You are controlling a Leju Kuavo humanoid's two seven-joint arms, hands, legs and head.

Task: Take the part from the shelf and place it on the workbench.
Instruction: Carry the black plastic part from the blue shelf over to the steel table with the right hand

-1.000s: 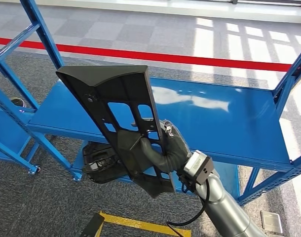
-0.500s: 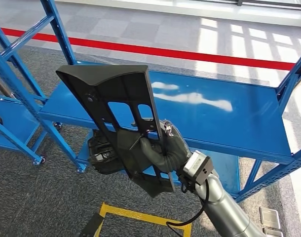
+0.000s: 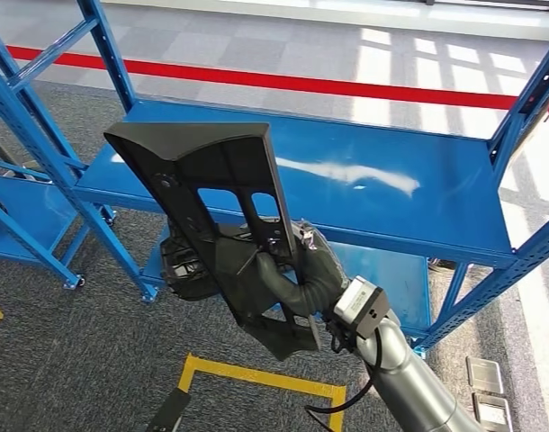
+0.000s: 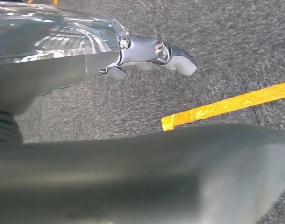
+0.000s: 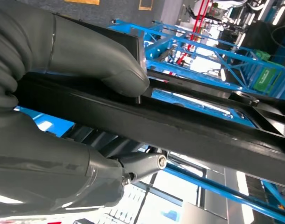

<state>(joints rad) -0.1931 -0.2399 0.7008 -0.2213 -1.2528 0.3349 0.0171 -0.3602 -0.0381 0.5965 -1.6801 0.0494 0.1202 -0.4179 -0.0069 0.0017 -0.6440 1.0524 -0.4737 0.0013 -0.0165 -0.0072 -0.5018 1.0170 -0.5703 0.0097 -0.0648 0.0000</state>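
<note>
A large black plastic part (image 3: 220, 207) with several cut-out windows is held up in front of the blue shelf (image 3: 394, 193). My right hand (image 3: 306, 274) grips its lower right edge, thumb over the front; the right wrist view has the thumb (image 5: 98, 58) pressed onto the part's dark bar (image 5: 190, 128). A second black part (image 3: 184, 265) lies on the lower shelf level, partly hidden behind the held one. In the left wrist view my left hand (image 4: 141, 53) hangs over the grey carpet with its fingers stretched out and nothing in them.
Blue shelf uprights (image 3: 40, 153) stand at the left and a post (image 3: 523, 252) at the right. A red floor line (image 3: 292, 83) runs behind the shelf. Yellow tape (image 3: 258, 378) marks the carpet near me. Metal floor plates (image 3: 486, 387) lie at the lower right.
The whole picture has shifted: the shelf now sits higher in view as the camera moved. The part stays in my right hand in the same pose.
</note>
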